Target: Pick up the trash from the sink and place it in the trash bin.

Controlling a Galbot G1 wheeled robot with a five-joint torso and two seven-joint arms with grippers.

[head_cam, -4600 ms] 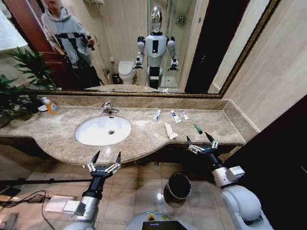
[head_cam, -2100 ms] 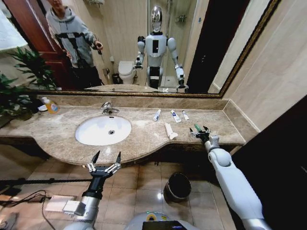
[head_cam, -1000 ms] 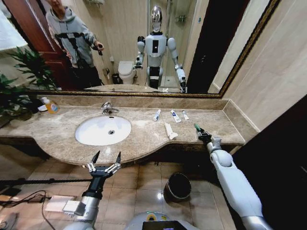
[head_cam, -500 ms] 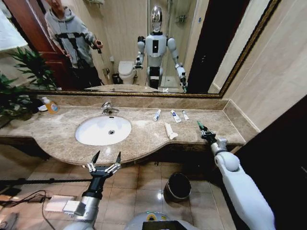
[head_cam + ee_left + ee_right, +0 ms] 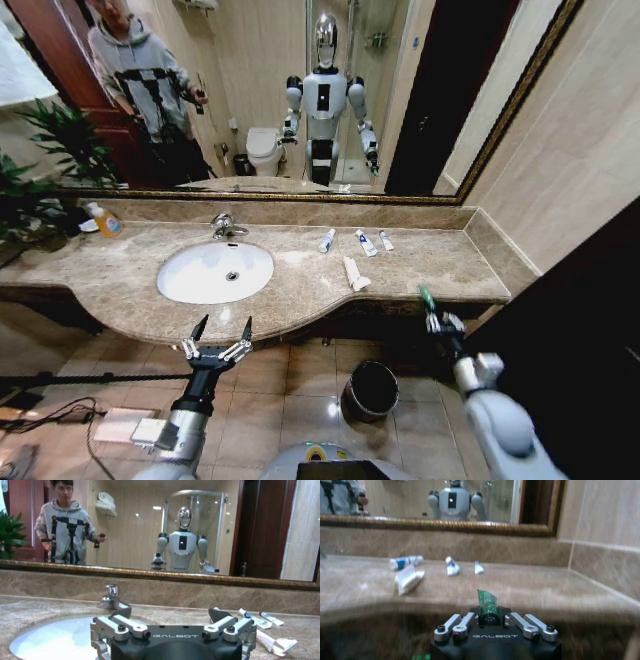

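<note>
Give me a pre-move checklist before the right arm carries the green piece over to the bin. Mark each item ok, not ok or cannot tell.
1. Green piece clamped in the right gripper: ok, fingers shut on it, its end sticking out.
2. Piece lifted off the marble counter: ok, the gripper is off the front edge.
3. Trash bin open and unobstructed: ok, it stands on the floor under the counter edge, mouth up.
4. Gripper above the bin: not ok, it hangs beside the bin, toward the robot's right.
5. Left gripper out of the way: ok, open, in front of the sink.
6. Remaining trash: not ok, white tubes lie on the counter.
</note>
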